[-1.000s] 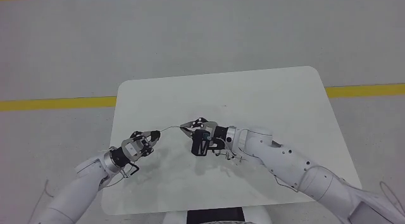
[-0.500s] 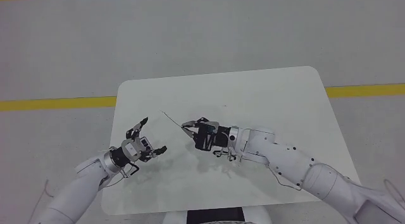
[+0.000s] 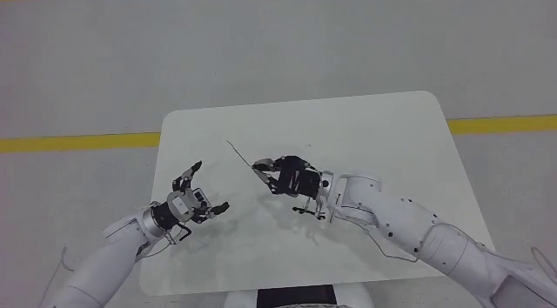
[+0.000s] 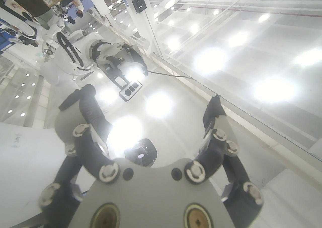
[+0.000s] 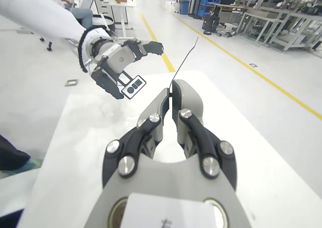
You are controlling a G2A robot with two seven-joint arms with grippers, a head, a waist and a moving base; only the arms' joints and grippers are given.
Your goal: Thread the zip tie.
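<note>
The right gripper point(image 5: 171, 90) clamps the tie point(image 5: 185, 59); the left gripper point(image 3: 211, 188) gapes empty; threading seems unstarted, left must catch the tip

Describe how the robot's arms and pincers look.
The left arm and right arm have smooth white shells ending in a black ribbed cuff. The left pincer and right pincer have grey bodies, black links with silver screws and ribbed black pads. Each carries a white tag with black marks.
</note>
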